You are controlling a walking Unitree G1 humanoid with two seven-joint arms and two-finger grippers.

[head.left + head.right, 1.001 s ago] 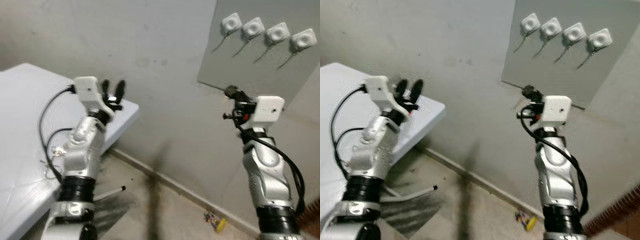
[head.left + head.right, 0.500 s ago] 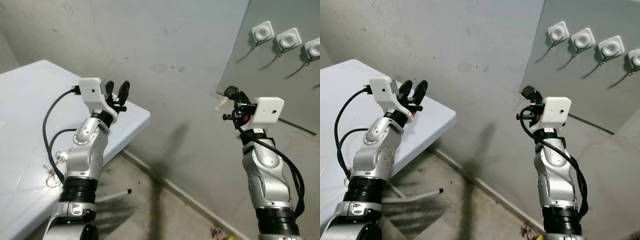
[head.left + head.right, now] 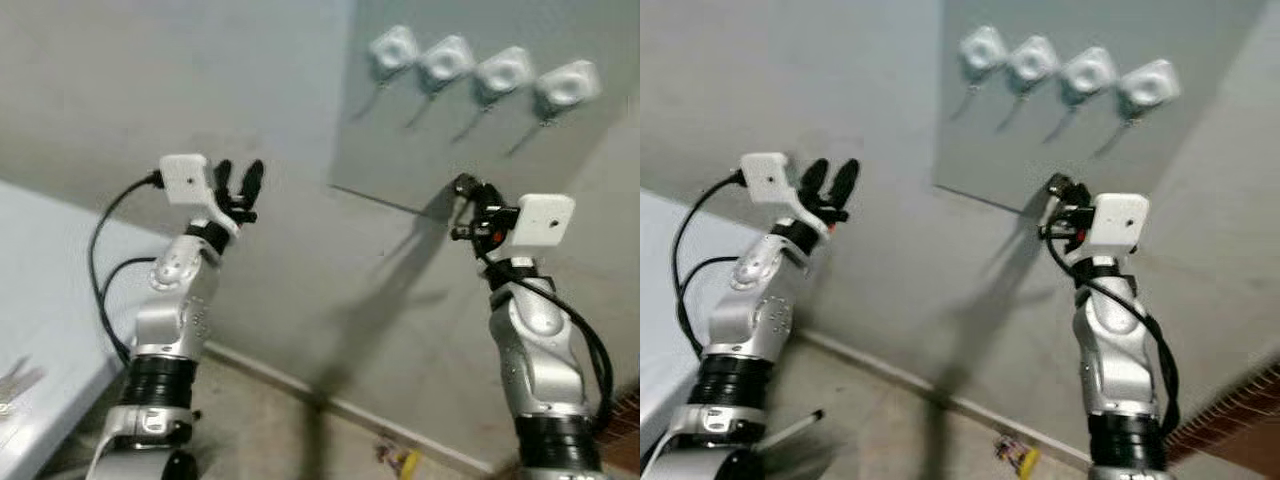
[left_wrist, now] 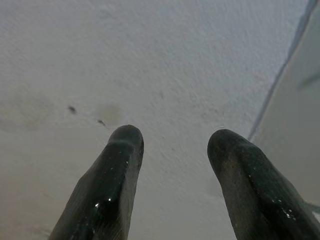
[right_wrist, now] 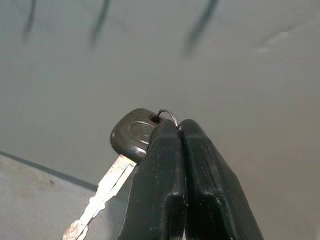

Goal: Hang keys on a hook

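Note:
My right gripper is shut on a key with a dark head and a silver blade, pinched at its small wire ring. It is raised in front of the lower edge of a grey wall panel. Several white hooks sit in a row along the top of that panel, well above the gripper. My left gripper is held up to the left, open, its two fingers apart and pointing at the bare wall with nothing between them.
A white table stands at the lower left against the wall. A small coloured object lies on the floor by the skirting. The wall between the arms is bare.
The camera has swung, so the panel and hooks now sit higher and further left in view and the table has slid to the left edge. Both grippers have moved a little.

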